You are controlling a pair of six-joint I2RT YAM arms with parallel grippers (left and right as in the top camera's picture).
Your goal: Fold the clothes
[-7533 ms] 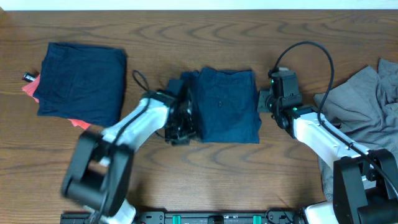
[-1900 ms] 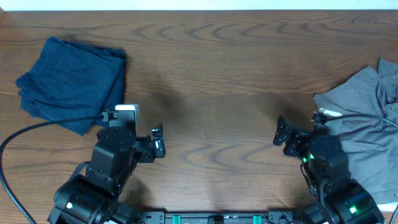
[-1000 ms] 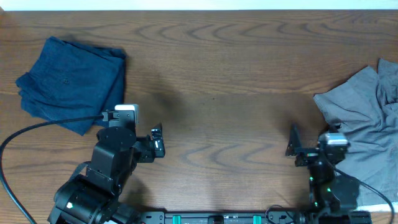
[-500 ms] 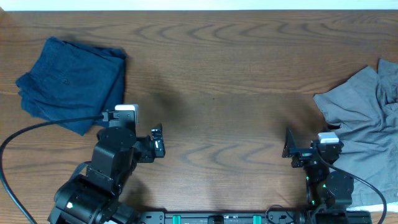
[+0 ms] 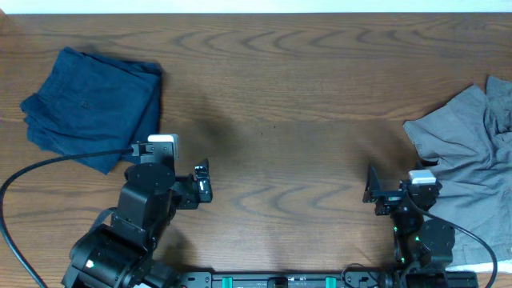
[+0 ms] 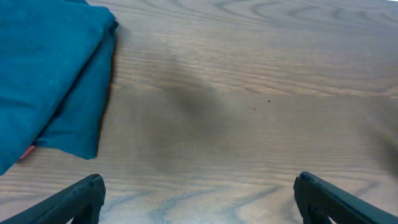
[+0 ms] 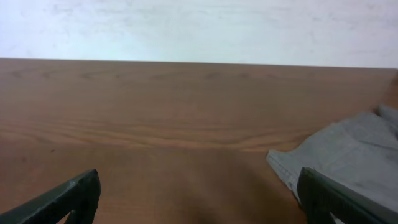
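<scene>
The clothes lie in two places. Folded navy shorts (image 5: 92, 108) are piled at the far left, and the left wrist view shows their edge (image 6: 50, 74) with a coral-red sliver (image 6: 25, 152) under it. A crumpled light grey garment (image 5: 468, 160) lies at the right edge, its corner (image 7: 348, 155) in the right wrist view. My left gripper (image 5: 170, 164) hovers open over bare wood (image 6: 199, 199), to the right of the navy pile. My right gripper (image 5: 402, 180) is open too (image 7: 199, 193), just left of the grey garment, holding nothing.
The brown wooden table (image 5: 280, 104) runs between the two piles. A black cable (image 5: 48, 164) trails from the left arm across the near left. A white wall (image 7: 199, 28) stands beyond the far edge.
The folded shorts that lay in the centre now rest on the left pile. Both arms have drawn back to the near edge. Over the last second the right gripper shifted slightly left; the left held still.
</scene>
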